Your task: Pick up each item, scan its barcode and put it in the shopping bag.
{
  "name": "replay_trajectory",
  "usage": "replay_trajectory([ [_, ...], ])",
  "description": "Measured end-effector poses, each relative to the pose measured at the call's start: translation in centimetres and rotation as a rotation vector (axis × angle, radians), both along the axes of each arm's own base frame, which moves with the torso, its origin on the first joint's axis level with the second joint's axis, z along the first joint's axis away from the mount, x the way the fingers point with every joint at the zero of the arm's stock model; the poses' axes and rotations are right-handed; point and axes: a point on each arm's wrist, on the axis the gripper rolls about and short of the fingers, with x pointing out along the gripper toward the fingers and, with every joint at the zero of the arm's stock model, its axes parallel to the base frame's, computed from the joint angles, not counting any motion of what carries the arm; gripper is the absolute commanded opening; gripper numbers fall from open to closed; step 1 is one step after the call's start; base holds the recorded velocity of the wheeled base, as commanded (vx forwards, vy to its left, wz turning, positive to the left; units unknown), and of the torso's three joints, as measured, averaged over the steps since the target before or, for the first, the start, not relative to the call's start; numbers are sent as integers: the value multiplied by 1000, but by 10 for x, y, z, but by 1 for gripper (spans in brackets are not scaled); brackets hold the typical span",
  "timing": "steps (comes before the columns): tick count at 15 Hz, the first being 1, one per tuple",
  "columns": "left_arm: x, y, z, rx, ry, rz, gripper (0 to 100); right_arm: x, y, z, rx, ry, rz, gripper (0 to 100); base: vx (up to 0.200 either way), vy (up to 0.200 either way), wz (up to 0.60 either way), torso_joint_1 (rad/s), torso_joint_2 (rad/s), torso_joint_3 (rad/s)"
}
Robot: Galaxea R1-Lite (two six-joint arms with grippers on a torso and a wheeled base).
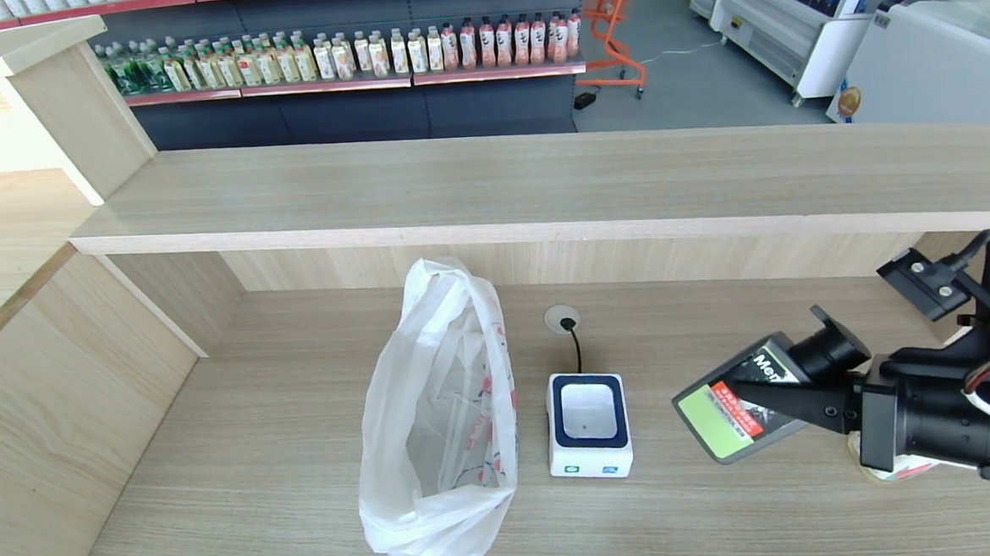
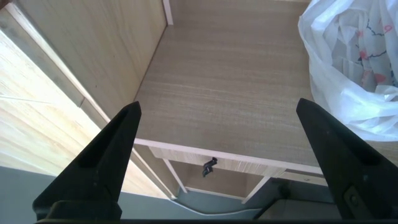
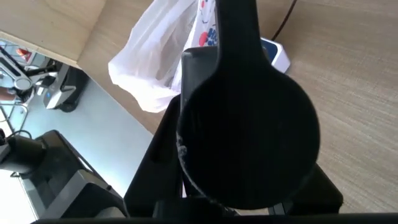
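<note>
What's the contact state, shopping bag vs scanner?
Apart. The head view shows a strip of bare counter between the shopping bag and the scanner.

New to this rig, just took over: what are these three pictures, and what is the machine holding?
It is a two-armed robot at a shop counter. The wide picture comes from its head camera; the other two from a camera on each wrist. On the counter sit an open white shopping bag and, beside it, a small barcode scanner. The right pincer is shut on a dark bottle with a black cap, held off the counter to the scanner's right. The left pincer is open and empty, near the counter's front edge, by the bag.
</note>
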Motion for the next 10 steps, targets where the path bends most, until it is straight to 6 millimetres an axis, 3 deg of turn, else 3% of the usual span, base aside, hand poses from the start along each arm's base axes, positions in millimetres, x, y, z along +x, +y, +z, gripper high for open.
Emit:
replay_trajectory([
  [1, 0, 0, 0, 0, 0, 0, 100, -3, -1, 0, 2, -3, -2, 0, 0, 0, 0, 0, 0, 0],
  [5, 0, 0, 0, 0, 0, 0, 100, -9, -3, -2, 3, -1, -5, 0, -200, 0, 0, 10, 4, 2],
  [10, 0, 0, 0, 0, 0, 0, 100, -10, -4, -3, 8, 9, -6, 0, 0, 0, 0, 0, 0, 0],
])
